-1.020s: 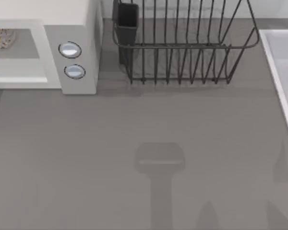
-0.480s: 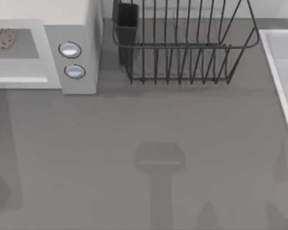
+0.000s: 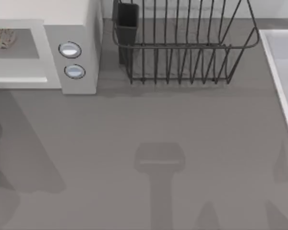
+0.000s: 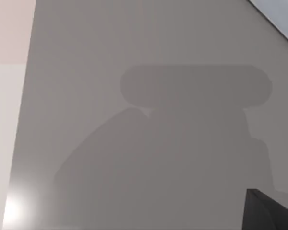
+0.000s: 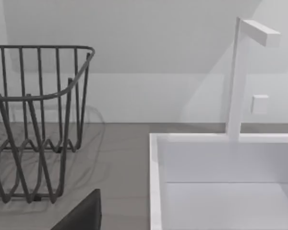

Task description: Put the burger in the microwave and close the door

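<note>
The white microwave (image 3: 79,28) stands at the table's back left, its two round knobs (image 3: 69,50) on a grey panel. Inside its grey cavity lies the burger (image 3: 0,37), a small white and orange bundle cut by the top view's left edge. The door is out of view past that left edge. A dark bit of my left gripper (image 4: 271,211) shows over a flat grey surface with a broad shadow on it. In the right wrist view, a dark bit of my right gripper (image 5: 81,215) sits low, between the rack and the sink.
A black wire dish rack (image 3: 182,48) with a dark cup (image 3: 127,21) stands at the back centre. A white sink (image 3: 278,62) runs along the right side, its tap (image 5: 237,81) behind it. A wide grey shadow (image 3: 24,148) lies before the microwave.
A grey shadow has spread from the top view's left edge rightwards over the table in front of the microwave. The burger and the rack have not moved.
</note>
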